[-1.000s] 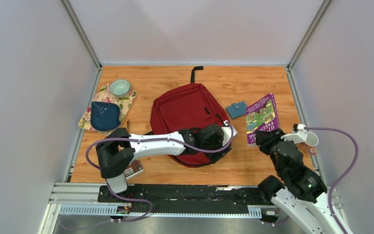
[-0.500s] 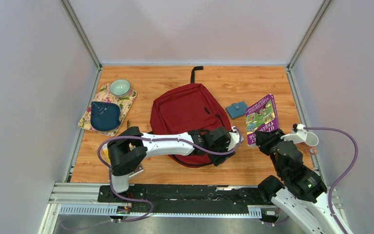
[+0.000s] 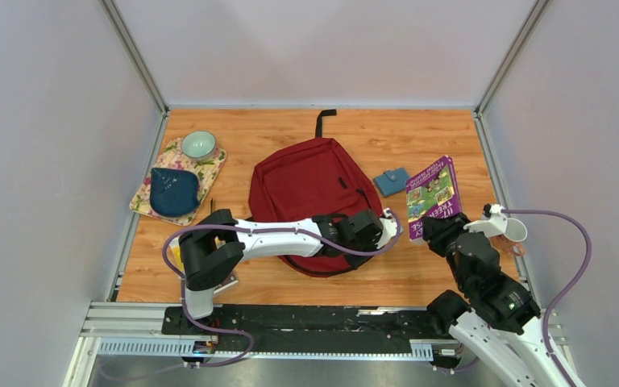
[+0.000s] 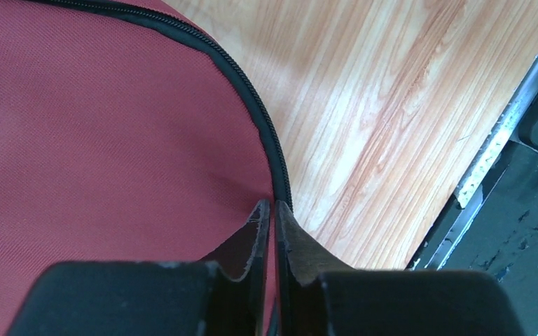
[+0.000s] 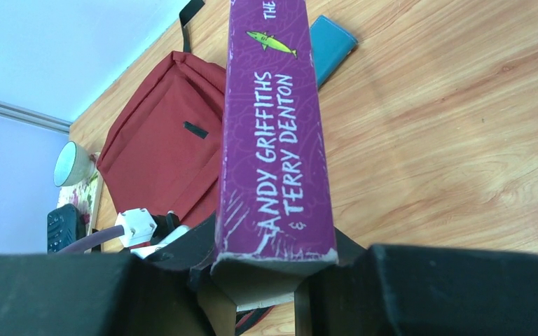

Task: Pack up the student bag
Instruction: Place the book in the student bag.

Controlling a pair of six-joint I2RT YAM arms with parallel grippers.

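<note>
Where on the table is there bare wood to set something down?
Free: the far strip either side of the top loop of the student bag; the front strip between bag and right arm. Crowded: floral mat at left, wallet and purple book at right.

1. My landmark is the wooden table top [image 3: 419,133] I work over: warm orange-brown boards, with the grain running left to right when seen from above.
2. Past its far edge stands a plain back wall [image 3: 322,48], pale grey-lilac.
3. A left wall [image 3: 40,161] and a right wall [image 3: 588,121] of the same pale colour close in its two sides.
4. Slanting metal posts [image 3: 135,56] rise from its far corners.
5. Metal rails [image 3: 488,161] run along its side edges.
6. Along its near edge lies a black plate [image 3: 330,318], with a slotted metal strip [image 3: 330,348] just in front.
7. The light on the table top is soft and even, and the shadows are faint.
</note>
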